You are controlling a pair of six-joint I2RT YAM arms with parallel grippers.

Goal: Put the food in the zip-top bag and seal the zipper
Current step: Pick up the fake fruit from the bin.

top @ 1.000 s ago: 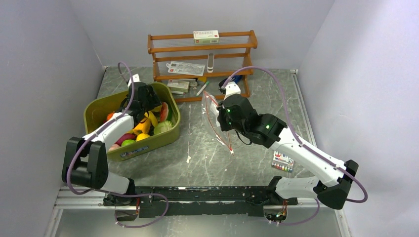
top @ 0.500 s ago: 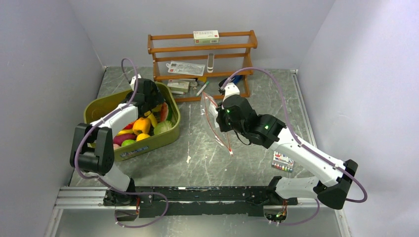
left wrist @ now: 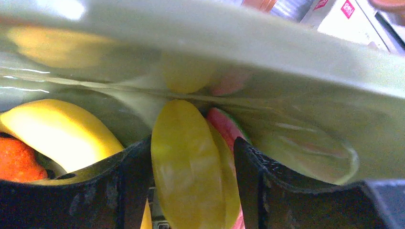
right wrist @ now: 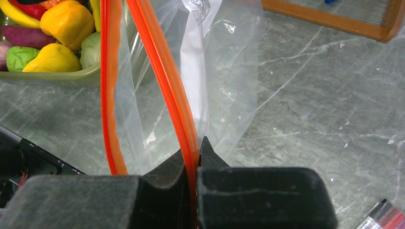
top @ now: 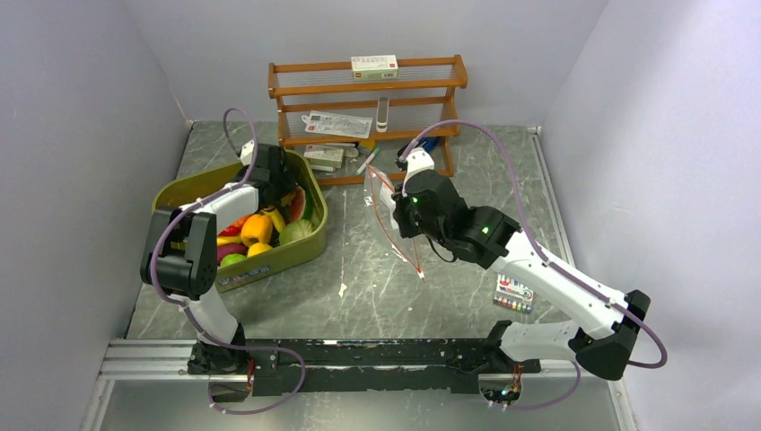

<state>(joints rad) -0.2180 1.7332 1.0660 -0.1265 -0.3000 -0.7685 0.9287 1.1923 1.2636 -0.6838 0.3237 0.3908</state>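
Note:
The food lies in an olive-green tub (top: 176, 192) at the left: yellow pepper (top: 256, 228), green and purple pieces. My left gripper (top: 274, 182) is down in the tub's far right corner. In the left wrist view its jaws (left wrist: 191, 157) are closing on a flat yellow food slice (left wrist: 188, 167), with a red watermelon piece (left wrist: 224, 128) behind and a banana (left wrist: 57, 129) to the left. My right gripper (top: 401, 196) is shut on the orange-red zipper (right wrist: 165, 81) of the clear zip-top bag (right wrist: 224, 71), holding it up, mouth open, above the table.
A wooden rack (top: 368, 85) with white packets (top: 336, 123) and a box stands at the back. A blue object (top: 431, 142) lies by its right foot. A small colourful packet (top: 513, 294) lies under the right arm. The tub wall (left wrist: 286, 57) is close ahead of the left fingers.
My left gripper has moved lower inside the tub, in its far corner. My right gripper has held the bag almost still.

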